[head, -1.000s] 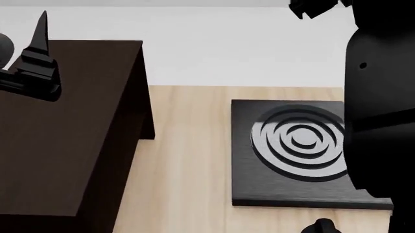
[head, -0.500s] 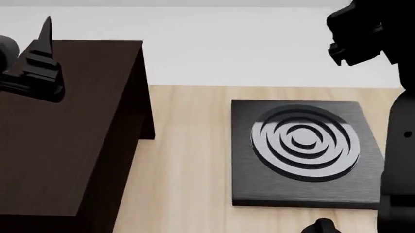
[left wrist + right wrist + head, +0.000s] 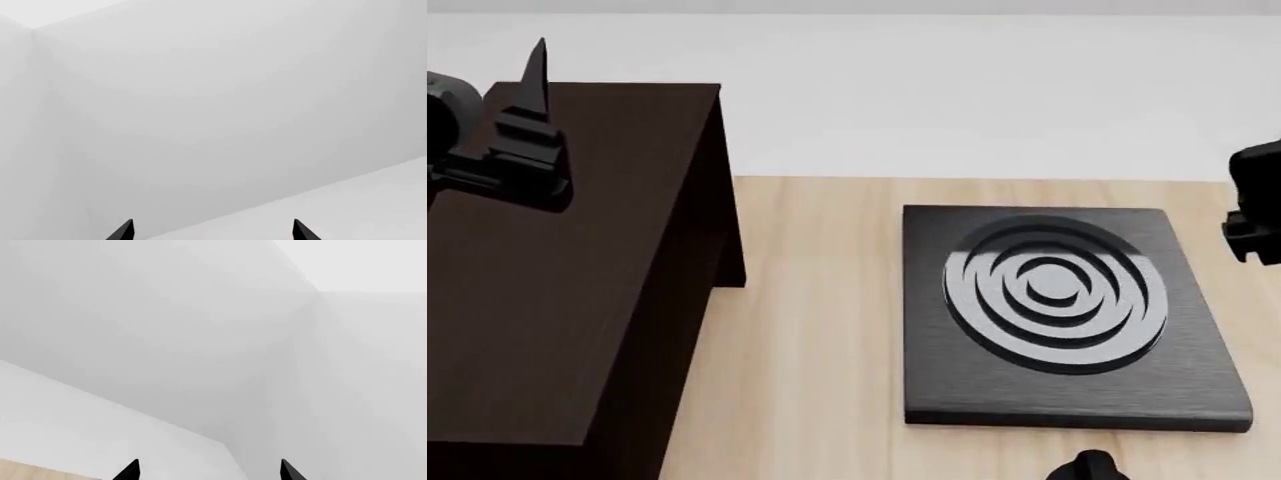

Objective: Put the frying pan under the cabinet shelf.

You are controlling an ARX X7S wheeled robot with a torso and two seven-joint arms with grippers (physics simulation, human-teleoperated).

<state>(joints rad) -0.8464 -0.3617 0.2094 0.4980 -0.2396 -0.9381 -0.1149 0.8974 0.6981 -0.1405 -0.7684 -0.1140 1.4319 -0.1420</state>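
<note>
The frying pan is out of view in every frame. The cabinet shelf [image 3: 561, 280] is a big dark brown box filling the left of the head view, on the pale wooden table [image 3: 814, 350]. My left gripper [image 3: 213, 231] hovers above the cabinet's top at its far left, pointing up; its fingertips stand wide apart, open and empty, facing a white wall. One of its fingers [image 3: 538, 70] shows in the head view. My right gripper [image 3: 210, 471] is also open and empty, facing a white corner. Only a black piece of the right arm [image 3: 1257, 215] shows at the head view's right edge.
A square black burner plate [image 3: 1068, 385] with concentric rings lies on the table to the right of the cabinet. A small rounded black thing [image 3: 1084, 466] pokes up at the bottom edge; I cannot tell what it is. White floor lies beyond the table's far edge.
The right arm has swung away from in front of the burner plate to the right edge, uncovering the plate. The left gripper has drifted slightly right.
</note>
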